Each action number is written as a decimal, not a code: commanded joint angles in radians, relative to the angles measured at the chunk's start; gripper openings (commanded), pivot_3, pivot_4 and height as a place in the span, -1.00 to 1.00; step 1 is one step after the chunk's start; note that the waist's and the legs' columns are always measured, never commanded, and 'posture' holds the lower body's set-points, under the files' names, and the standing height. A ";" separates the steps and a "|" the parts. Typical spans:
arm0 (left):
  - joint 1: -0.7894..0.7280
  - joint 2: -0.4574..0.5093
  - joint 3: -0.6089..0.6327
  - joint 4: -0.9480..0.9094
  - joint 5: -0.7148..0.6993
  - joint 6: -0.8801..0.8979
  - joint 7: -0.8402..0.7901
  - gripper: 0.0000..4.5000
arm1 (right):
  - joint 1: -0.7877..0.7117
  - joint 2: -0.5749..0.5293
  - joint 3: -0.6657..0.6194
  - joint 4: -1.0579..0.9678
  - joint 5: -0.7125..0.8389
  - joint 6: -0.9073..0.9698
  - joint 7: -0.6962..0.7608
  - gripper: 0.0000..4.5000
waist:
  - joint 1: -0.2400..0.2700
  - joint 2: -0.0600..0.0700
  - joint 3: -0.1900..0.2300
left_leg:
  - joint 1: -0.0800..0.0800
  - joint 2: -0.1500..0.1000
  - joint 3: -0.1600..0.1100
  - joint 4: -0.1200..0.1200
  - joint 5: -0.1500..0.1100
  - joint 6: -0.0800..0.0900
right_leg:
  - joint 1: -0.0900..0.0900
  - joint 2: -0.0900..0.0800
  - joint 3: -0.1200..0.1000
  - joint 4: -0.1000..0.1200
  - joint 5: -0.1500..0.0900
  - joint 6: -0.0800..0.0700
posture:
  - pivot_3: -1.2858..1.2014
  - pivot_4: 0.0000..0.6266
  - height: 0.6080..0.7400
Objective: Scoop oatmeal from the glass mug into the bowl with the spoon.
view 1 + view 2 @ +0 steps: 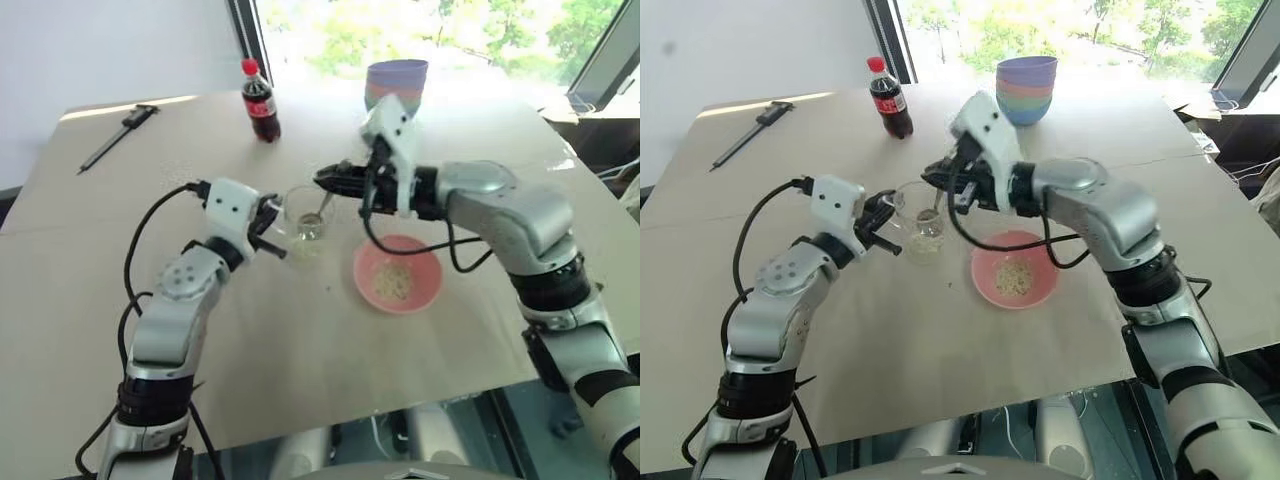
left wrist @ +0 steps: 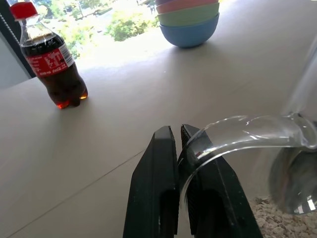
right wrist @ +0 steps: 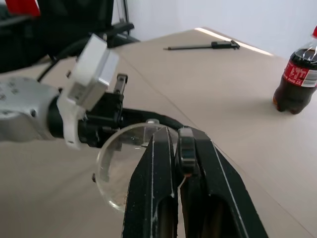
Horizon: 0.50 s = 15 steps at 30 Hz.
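The spoon (image 1: 322, 210) is standing in the glass mug (image 1: 304, 216) right now — bowl end partway down, above the flakes, handle rising steeply and leaning toward the robot's right, up to where the right pincer (image 1: 326, 181) is clamped shut on it. That pincer lies roughly level and points toward the robot's left, just above the mug's rim.

The mug sits upright near the middle of the table (image 1: 300, 340), open mouth up. The left pincer (image 1: 272, 220) comes in from the robot's left, about level, fingers (image 2: 163, 193) pressed together with the mug's handle pinched between them. In the left wrist view you can see oatmeal (image 2: 275, 223) flakes at the bottom of the glass.

The pink bowl (image 1: 397, 274) is just beside the mug on the robot's right and a bit nearer the robot, not touching it, with a small heap of flakes in the middle.

As for room: lots of bare table in front of the mug and bowl, out to the near edge. The cola bottle (image 1: 260, 101) and the stack of pastel bowls (image 1: 396, 84) are well apart near the far edge, and the long dark caliper-like tool (image 1: 117, 135) lies off at the far left corner — nothing crowds the mug and bowl.
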 commanded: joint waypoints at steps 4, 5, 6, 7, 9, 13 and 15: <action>-0.037 0.038 -0.022 -0.018 0.046 -0.022 -0.031 -0.98 | 0.025 0.035 0.021 -0.020 -0.057 -0.022 0.045 -1.00 | 0.001 0.000 0.000 | -0.001 0.000 0.000 0.000 0.000 0.000 | -0.001 0.000 0.000 -0.001 0.000 0.000 | 0.03 -0.52 1.00; -0.038 0.043 -0.027 -0.017 0.055 -0.026 -0.034 -0.98 | 0.029 0.050 0.002 -0.028 -0.025 0.030 0.037 -1.00 | 0.002 0.000 0.000 | -0.001 0.000 -0.001 0.000 0.000 0.000 | -0.001 0.000 0.000 -0.001 0.000 0.000 | 0.03 -0.52 1.00; -0.038 0.043 -0.028 -0.016 0.057 -0.029 -0.035 -0.98 | 0.030 0.069 -0.025 -0.036 0.011 0.089 0.021 -1.00 | 0.001 0.000 0.000 | -0.001 0.000 -0.001 0.000 0.000 0.000 | -0.001 0.000 0.000 -0.001 0.000 0.000 | 0.03 -0.52 1.00; -0.038 0.041 -0.027 -0.014 0.058 -0.031 -0.033 -0.98 | 0.026 0.093 -0.064 -0.038 0.052 0.156 -0.005 -1.00 | 0.001 0.000 0.000 | -0.001 0.000 -0.001 0.000 0.000 0.000 | -0.001 -0.001 0.000 0.000 0.000 0.000 | 0.03 -0.52 1.00; -0.035 0.050 -0.031 -0.010 0.071 -0.037 -0.039 -0.98 | 0.012 0.130 -0.137 -0.031 0.111 0.269 -0.052 -1.00 | 0.001 0.000 0.000 | -0.001 0.000 -0.001 0.000 0.000 0.000 | -0.001 -0.001 0.000 0.000 0.000 0.000 | 0.03 -0.52 1.00; -0.029 0.051 -0.036 -0.001 0.088 -0.050 -0.047 -0.98 | -0.025 0.174 -0.249 0.007 0.159 0.401 -0.124 -1.00 | 0.001 0.000 0.000 | -0.001 0.000 -0.001 0.000 0.000 0.000 | -0.001 -0.001 0.000 0.000 0.000 0.000 | 0.03 -0.52 1.00; -0.028 0.048 -0.044 0.008 0.097 -0.058 -0.052 -0.98 | -0.063 0.185 -0.308 0.040 0.170 0.435 -0.156 -1.00 | 0.001 0.000 0.000 | -0.001 0.000 -0.001 0.000 0.000 0.000 | -0.001 -0.001 0.000 0.000 0.000 0.000 | 0.03 -0.52 1.00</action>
